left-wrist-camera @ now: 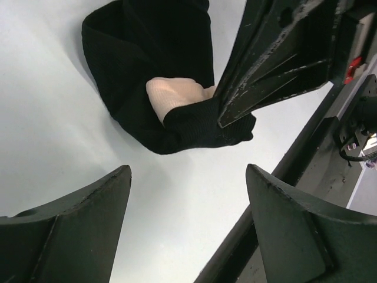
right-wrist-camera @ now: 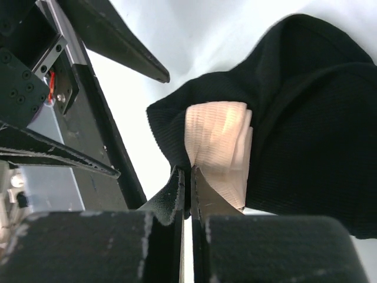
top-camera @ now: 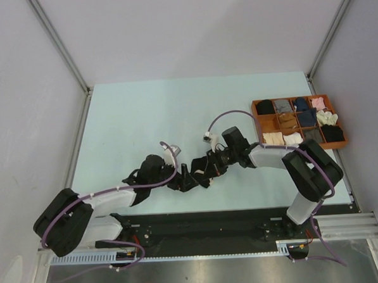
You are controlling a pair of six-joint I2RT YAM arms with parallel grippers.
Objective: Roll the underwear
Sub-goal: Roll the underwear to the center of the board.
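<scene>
At near edge of surface, about centre: black underwear, bunched and part folded, pale waistband showing inside the fold. Clamped tight on fabric edge by that waistband: right tool, prob. to pin the fold so it does not spring open. Just beside the bundle, not touching: left tool, jaws wide, gripping nothing, likely ready to take the free side for rolling. Farther, at right edge: compartment tray w/ small fabric bundles, prob. the destination.
</scene>
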